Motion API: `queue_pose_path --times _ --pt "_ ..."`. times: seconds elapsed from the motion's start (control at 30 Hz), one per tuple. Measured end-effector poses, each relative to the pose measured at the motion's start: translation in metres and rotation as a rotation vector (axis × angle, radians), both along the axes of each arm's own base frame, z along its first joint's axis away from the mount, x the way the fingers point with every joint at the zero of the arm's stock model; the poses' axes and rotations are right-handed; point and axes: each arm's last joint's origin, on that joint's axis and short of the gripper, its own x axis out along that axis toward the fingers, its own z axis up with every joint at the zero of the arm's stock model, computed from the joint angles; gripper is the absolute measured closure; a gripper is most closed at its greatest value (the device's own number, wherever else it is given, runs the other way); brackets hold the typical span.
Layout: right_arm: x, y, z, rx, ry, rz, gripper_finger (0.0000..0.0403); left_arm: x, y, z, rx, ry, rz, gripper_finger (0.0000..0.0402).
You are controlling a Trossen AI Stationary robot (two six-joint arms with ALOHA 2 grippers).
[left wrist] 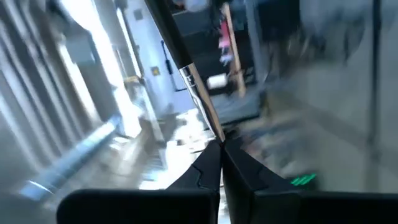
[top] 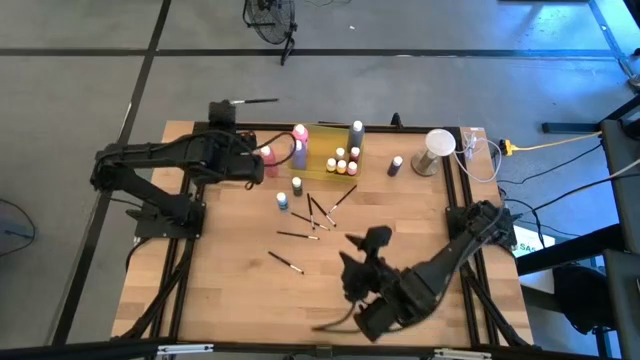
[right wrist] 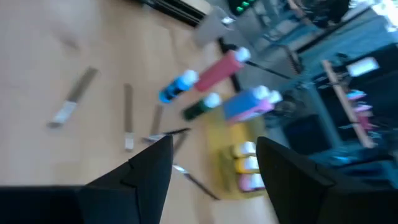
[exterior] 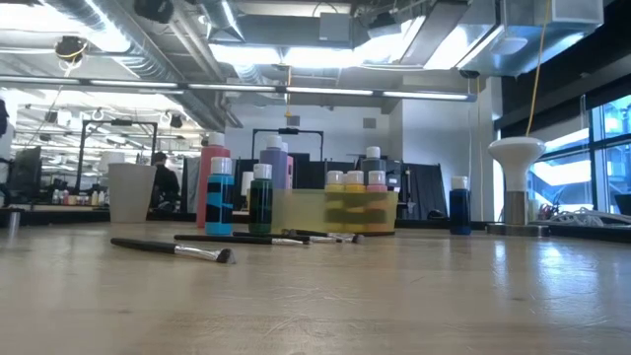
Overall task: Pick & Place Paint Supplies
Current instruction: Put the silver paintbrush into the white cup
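A thin dark brush (top: 255,101) sticks out past the table's far left corner, with my left gripper (top: 228,106) shut on it. Pink (top: 300,134), purple (top: 299,152) and grey (top: 357,131) squeeze bottles stand by the yellow tray (top: 322,158), which holds small white-capped bottles (top: 346,161). A blue and a dark green small bottle (top: 290,193) stand on the wood near the tray. Several brushes (top: 316,211) lie flat mid-table. My right gripper (top: 366,240) hovers open above the table's near middle, empty, pointing toward the bottles (right wrist: 205,84). My left gripper pinches the brush between its two fingertips (left wrist: 211,158) at its pale end (left wrist: 210,119), just past the metal ferrule. The fingers point level. The dark handle (left wrist: 166,28) runs on away from the fingertips, and the brush is lifted clear of the table.
A pale cup stack (top: 437,151) and a dark blue bottle (top: 396,165) stand at the far right. Loose brushes (top: 286,262) lie on the near left wood. A yellow cable (top: 545,148) runs off the right side. In the low view a white cup (exterior: 130,191) stands at left.
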Motion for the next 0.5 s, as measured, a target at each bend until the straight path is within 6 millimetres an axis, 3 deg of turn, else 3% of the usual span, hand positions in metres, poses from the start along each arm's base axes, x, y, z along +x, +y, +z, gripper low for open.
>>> queue_pose_path --times 0.1,0.33,0.5 --pt "0.006 -0.016 -0.001 -0.067 0.074 -0.018 0.0169 -0.002 0.009 0.000 -0.010 0.276 0.045 0.0399" --pt "0.018 -0.044 -0.001 -0.078 0.112 -0.106 0.0169 -0.015 0.035 0.002 -0.062 0.310 0.173 0.0399" --pt "0.025 -0.060 -0.001 -0.086 0.128 -0.148 0.0169 -0.039 0.040 -0.014 -0.156 0.470 0.202 0.0399"
